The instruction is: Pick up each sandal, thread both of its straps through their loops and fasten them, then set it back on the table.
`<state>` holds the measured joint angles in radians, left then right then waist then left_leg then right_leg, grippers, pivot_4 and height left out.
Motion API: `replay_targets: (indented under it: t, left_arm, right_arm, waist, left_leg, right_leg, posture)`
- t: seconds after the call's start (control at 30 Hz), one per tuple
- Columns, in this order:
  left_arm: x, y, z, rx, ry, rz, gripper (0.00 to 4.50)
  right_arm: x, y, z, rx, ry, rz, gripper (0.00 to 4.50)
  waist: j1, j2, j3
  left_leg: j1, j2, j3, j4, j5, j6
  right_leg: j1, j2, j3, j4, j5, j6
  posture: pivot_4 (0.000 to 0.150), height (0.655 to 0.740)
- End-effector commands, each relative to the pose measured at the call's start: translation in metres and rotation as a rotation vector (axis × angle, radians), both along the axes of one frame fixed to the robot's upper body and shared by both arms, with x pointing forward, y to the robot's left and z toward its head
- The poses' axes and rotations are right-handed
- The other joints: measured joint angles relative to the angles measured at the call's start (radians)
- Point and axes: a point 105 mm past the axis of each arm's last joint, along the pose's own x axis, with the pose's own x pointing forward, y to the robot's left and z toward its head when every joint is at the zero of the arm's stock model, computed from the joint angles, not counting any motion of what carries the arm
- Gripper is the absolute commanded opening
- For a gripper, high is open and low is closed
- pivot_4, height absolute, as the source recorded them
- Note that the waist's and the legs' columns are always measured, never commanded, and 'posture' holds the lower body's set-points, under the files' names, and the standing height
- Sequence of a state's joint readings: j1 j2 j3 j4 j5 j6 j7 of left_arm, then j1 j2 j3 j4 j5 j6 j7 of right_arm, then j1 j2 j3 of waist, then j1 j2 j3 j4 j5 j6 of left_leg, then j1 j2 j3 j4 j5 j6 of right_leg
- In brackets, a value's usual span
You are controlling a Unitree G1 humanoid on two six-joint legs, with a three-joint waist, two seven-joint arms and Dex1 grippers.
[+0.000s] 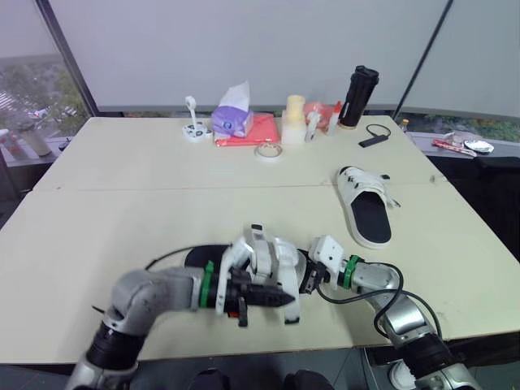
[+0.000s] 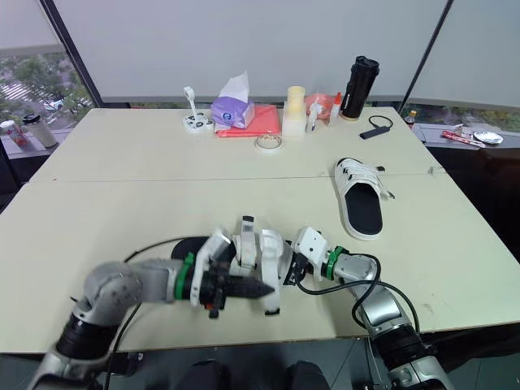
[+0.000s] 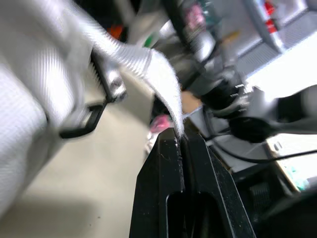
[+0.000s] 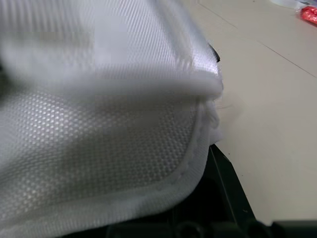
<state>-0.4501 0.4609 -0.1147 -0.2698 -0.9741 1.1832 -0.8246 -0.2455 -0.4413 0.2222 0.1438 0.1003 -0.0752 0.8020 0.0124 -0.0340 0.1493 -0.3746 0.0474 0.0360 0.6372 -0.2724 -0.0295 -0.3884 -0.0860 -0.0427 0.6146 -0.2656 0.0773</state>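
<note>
Now mid-threading, I judge: left gripper (image 3: 179,139) pinched shut on a strap (image 3: 148,64) tip of the sandal (image 1: 264,258) at the table's (image 1: 122,211) front edge. The right gripper (image 1: 310,280) sits against it; I can't tell its grip. The second sandal (image 1: 367,203) lies near the right edge, fastening unreadable. Pale table, clutter (image 1: 233,114) along far edge, windows (image 1: 32,89) behind.

Black flask (image 1: 358,96), tissue pack (image 1: 231,119), tape roll (image 1: 269,152), beige table (image 1: 122,162)

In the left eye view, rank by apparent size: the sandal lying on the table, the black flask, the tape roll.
Largest: sandal
Then: black flask
Smallest: tape roll
The sandal is nearer the camera, so true sizes are unsure.
</note>
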Motion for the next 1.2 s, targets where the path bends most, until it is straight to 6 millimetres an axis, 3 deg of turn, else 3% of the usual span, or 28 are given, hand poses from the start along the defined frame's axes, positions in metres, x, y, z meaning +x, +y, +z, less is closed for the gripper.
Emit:
replay_targets:
  t: [0.03, 0.13, 0.33, 0.73, 1.2]
  left_arm:
    - [0.022, 0.003, 0.018, -0.029, -0.093, -0.005, 0.03]
    - [0.039, -0.002, 0.025, -0.030, -0.126, -0.039, 0.03]
    - [0.051, -0.008, 0.019, -0.022, -0.102, -0.098, 0.03]
    - [0.042, -0.005, 0.000, 0.028, -0.054, -0.206, 0.03]
    - [0.036, -0.001, -0.033, 0.183, -0.192, -0.260, 0.03]
  right_arm:
    - [-0.009, -0.007, -0.044, -0.072, 0.154, -0.028, 0.00]
    - [-0.006, -0.003, -0.044, -0.078, 0.146, -0.013, 0.00]
    - [0.000, -0.002, -0.042, -0.075, 0.131, -0.016, 0.00]
    - [0.001, -0.001, -0.041, -0.061, 0.124, -0.033, 0.00]
    - [0.001, -0.001, -0.041, -0.059, 0.124, -0.037, 0.00]
  waist:
    - [-0.002, 0.001, -0.001]
    - [-0.005, 0.000, -0.001]
    - [-0.028, 0.000, -0.001]
    - [-0.027, 0.000, -0.001]
    - [-0.026, 0.000, -0.001]
  left_leg:
    - [0.000, 0.000, 0.000, 0.000, 0.000, 0.000]
    - [0.000, 0.000, 0.001, 0.000, 0.000, 0.000]
    - [0.000, 0.002, 0.001, 0.000, 0.000, 0.000]
    - [0.000, 0.002, 0.000, 0.000, 0.000, 0.000]
    - [0.001, 0.002, -0.003, -0.001, 0.000, 0.000]
  right_leg:
    - [0.000, 0.000, 0.000, 0.000, 0.000, 0.000]
    - [0.000, 0.001, 0.000, 0.000, 0.000, 0.000]
    - [0.000, 0.004, 0.001, 0.001, 0.000, 0.000]
    - [-0.001, 0.004, 0.002, 0.002, 0.000, 0.000]
    - [-0.001, 0.004, 0.002, 0.002, 0.000, 0.000]
  posture:
    - [0.150, 0.7400]
    - [0.150, 0.7400]
    - [0.150, 0.7400]
    - [0.150, 0.7400]
    - [0.150, 0.7400]
